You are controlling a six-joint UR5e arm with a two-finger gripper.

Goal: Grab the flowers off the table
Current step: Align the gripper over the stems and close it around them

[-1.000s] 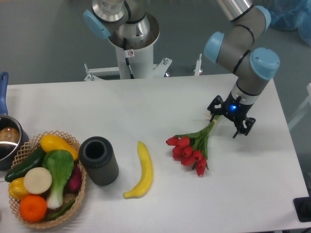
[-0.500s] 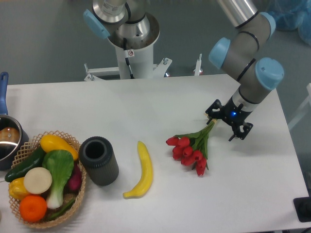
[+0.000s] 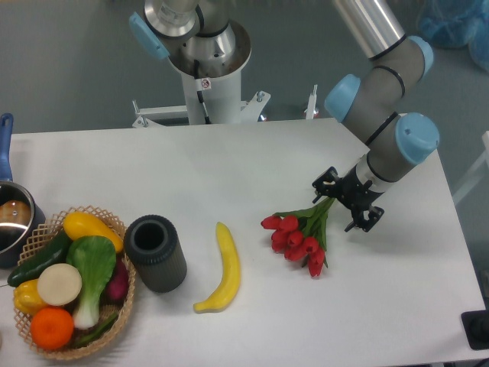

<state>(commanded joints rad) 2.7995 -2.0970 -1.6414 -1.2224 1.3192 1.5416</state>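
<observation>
1. Nearest the camera: basket (image 3: pixel 46 229) of vegetables at left, dark cylinder (image 3: pixel 156 253) beside it, banana (image 3: pixel 221 267) toward the middle. All lying as in the two earlier pictures, untouched.
2. Next, flowers (image 3: pixel 299 235) flat on the table (image 3: pixel 229 168), red buds toward the camera, stems running up and right toward the arm. Same spot and same angle as a second ago, so not yet lifted.
3. Then the gripper (image 3: pixel 348 199), shifted left and turned over the last second, now set right over the stem ends. Fingers look spread, one either side of the stems, though contact too small to tell.
4. Farthest back, arm base (image 3: pixel 206 69) behind the table edge, unchanged.
5. Judged from this: approach and wrist alignment nearly done; closing on the stems and raising probably next. Thin stems, so a slightly off-centre close likely to miss or let the bunch swing.
</observation>
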